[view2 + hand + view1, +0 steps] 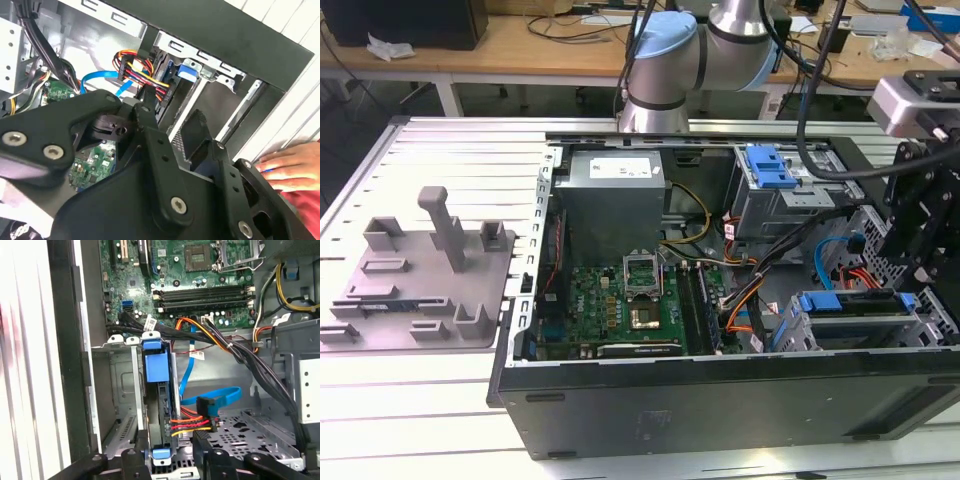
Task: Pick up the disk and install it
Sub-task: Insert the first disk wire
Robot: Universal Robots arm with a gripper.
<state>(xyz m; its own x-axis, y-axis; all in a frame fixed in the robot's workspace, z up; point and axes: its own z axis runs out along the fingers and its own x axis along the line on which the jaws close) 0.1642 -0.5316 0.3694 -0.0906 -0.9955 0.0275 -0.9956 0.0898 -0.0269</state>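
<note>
Inside the open black desktop computer case [720, 395], at the corner on the exterior view's right, the disk [855, 303], a flat silver drive edged by a blue plastic carrier frame, was seen standing on edge in the grey metal drive cage [920, 335]. Its blue frame end was shown slotted upright between the cage walls in the first wrist view [155, 367], with a bundle of red, yellow and black power wires [187, 424] plugged in close beside its lower part. A light blue flat data cable [210, 397] was looped just beside the cage.

The black tool [920, 215] was held above that corner of the case, over the cage, apart from the disk. Its fingers were partly spread; nothing was seen pinched in them. In the second wrist view the tool's black linkage [150, 165] was seen in front of the cage, and a person's hand [290, 162] was rested on the ribbed metal desk [430, 400] just outside the case wall.

A green motherboard [620, 305] was laid across the case floor, with a large grey metal power supply box [610, 195] beyond it. A second blue plastic latch piece [768, 165] sat on the upper drive bay. A grey plastic fixture plate [420, 285] lay on the desk, well apart, on the exterior view's left.
</note>
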